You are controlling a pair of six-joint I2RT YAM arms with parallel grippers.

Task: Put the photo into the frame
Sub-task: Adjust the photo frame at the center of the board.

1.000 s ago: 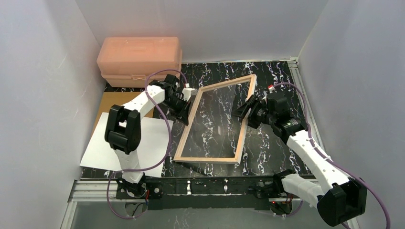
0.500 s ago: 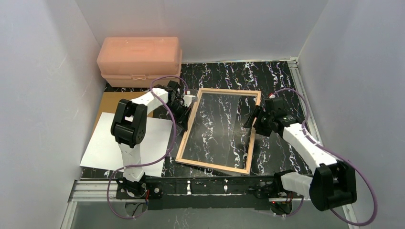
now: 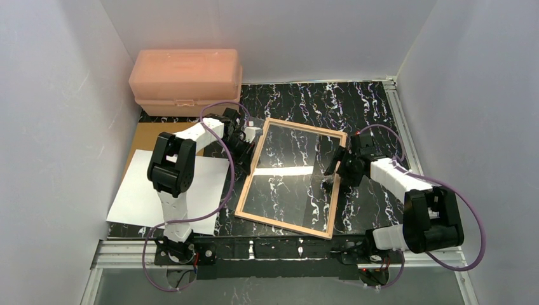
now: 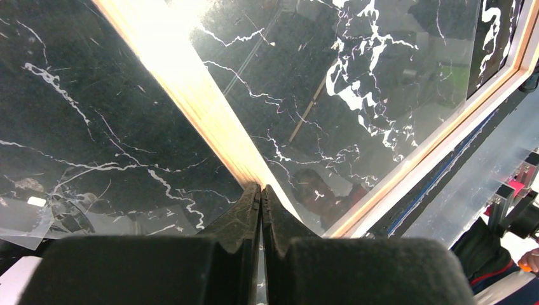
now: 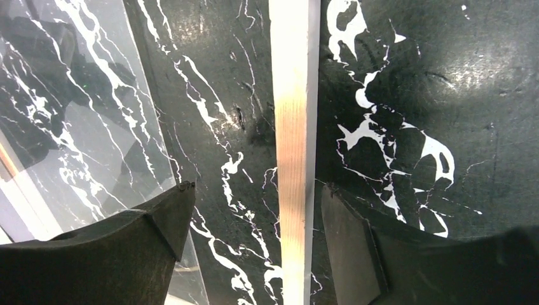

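Observation:
The frame (image 3: 286, 224) lies flat on the black marble table, tan wood back up, clear pane showing the marble through it. My left gripper (image 3: 246, 147) is shut, its tips (image 4: 261, 186) resting on the frame's left rail (image 4: 191, 82) with nothing between them. Over the frame's right rail (image 5: 292, 127) my right gripper (image 3: 335, 166) stands open, one finger on each side of the wood (image 5: 257, 187), neither touching it. The photo (image 3: 143, 197) lies white side up at the table's left, partly under the left arm.
A brown backing board (image 3: 149, 135) lies under the photo's far end. A pink plastic box (image 3: 184, 79) stands at the back left corner. White walls close in the left, back and right sides. A metal rail (image 3: 400, 121) runs along the table's right edge.
The frame was tipped up on its right side a second ago and now lies flat. The right gripper came down and nearer with that rail. The left gripper has come down a little.

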